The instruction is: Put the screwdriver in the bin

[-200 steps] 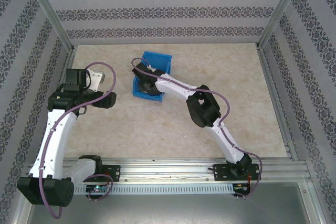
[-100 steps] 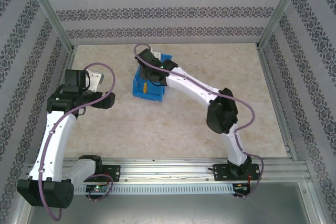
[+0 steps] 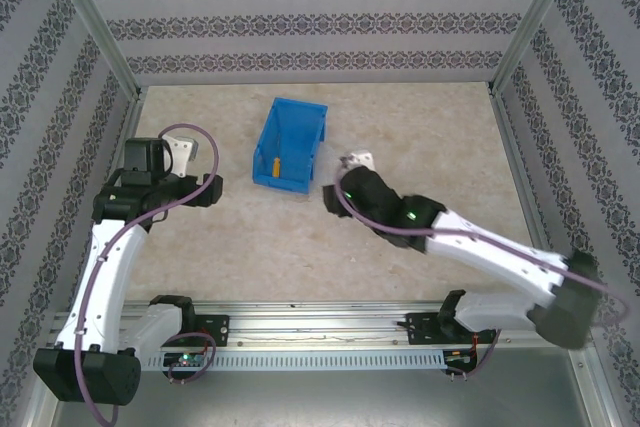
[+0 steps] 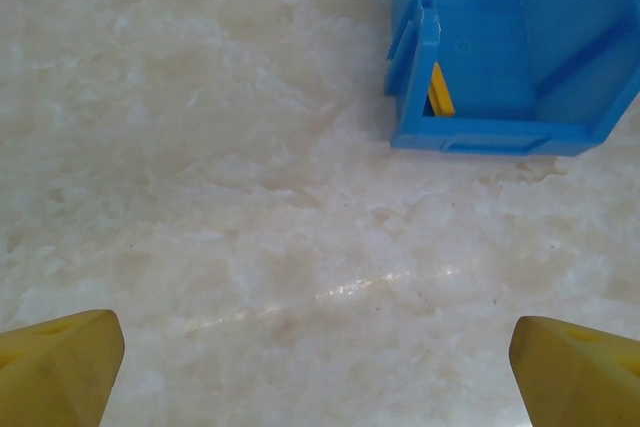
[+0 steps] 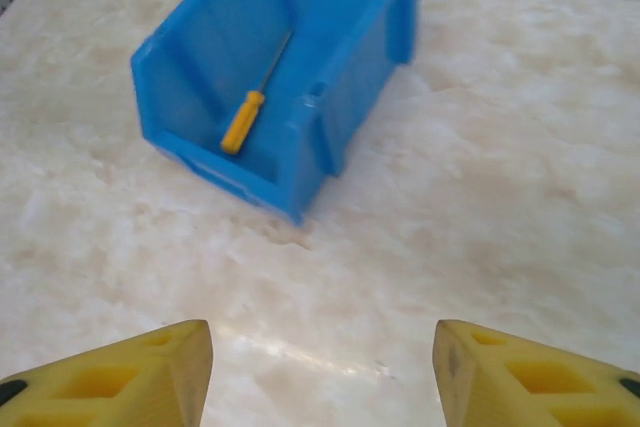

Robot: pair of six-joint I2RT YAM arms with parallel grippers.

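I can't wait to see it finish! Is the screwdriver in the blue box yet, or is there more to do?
Looks done: the screwdriver lies inside the bin, on its floor. In hand: nothing. The jaws of both arms are open and empty, clear of the bin. Left: nothing that I can see, except maybe tucking the arms away.

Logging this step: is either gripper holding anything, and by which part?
Nothing is held: left gripper and right gripper are open and empty; the screwdriver lies in the bin.
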